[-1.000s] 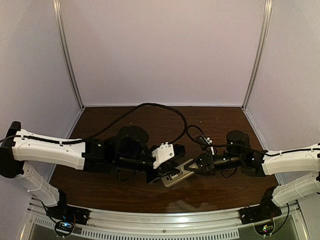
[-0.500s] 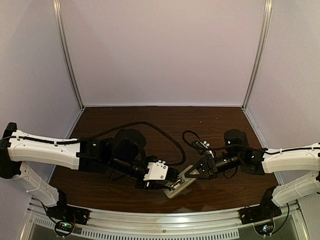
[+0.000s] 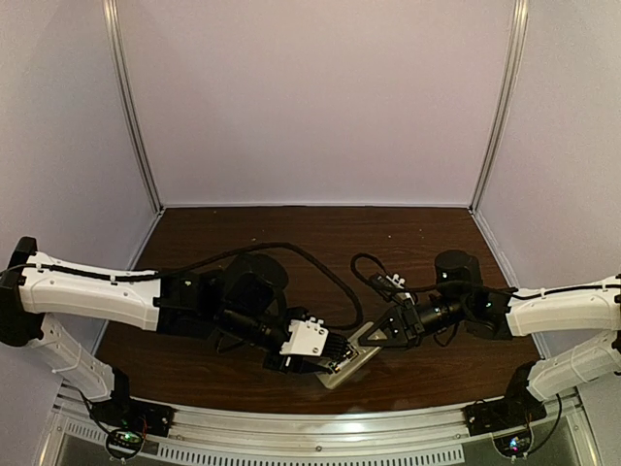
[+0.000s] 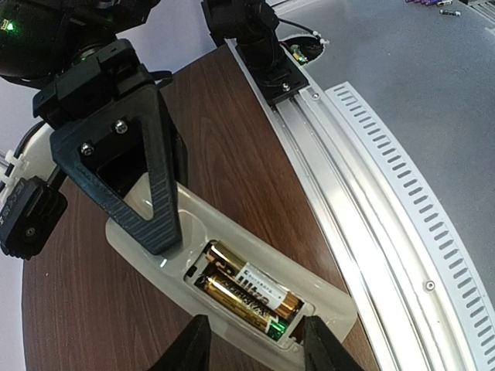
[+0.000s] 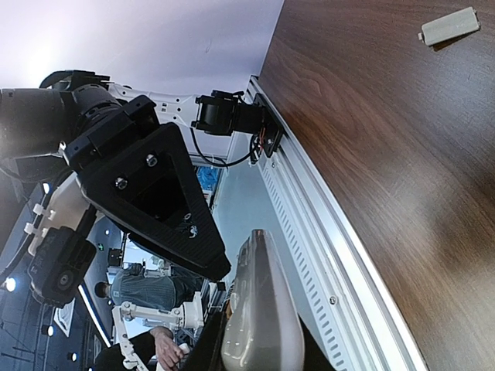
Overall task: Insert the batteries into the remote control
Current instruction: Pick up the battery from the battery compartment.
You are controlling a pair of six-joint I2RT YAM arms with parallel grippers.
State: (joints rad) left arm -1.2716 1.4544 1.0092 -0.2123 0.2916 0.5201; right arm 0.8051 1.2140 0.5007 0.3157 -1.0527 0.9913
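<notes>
The dark brown wooden table ended at its near edge in a silver aluminium rail with a slotted strip. A small pale rectangular battery cover lay flat on bare wood, well apart from the rail. The remote control did not touch the wood.

In the left wrist view, the bottom edge cuts off the left claw at its fingertips and crops the near end of the remote control. The print on the batteries is too blurred for you to read. From above, that claw hides them. The right wrist view gives you the remote only edge-on, with its lower end cropped and its face unseen.
</notes>
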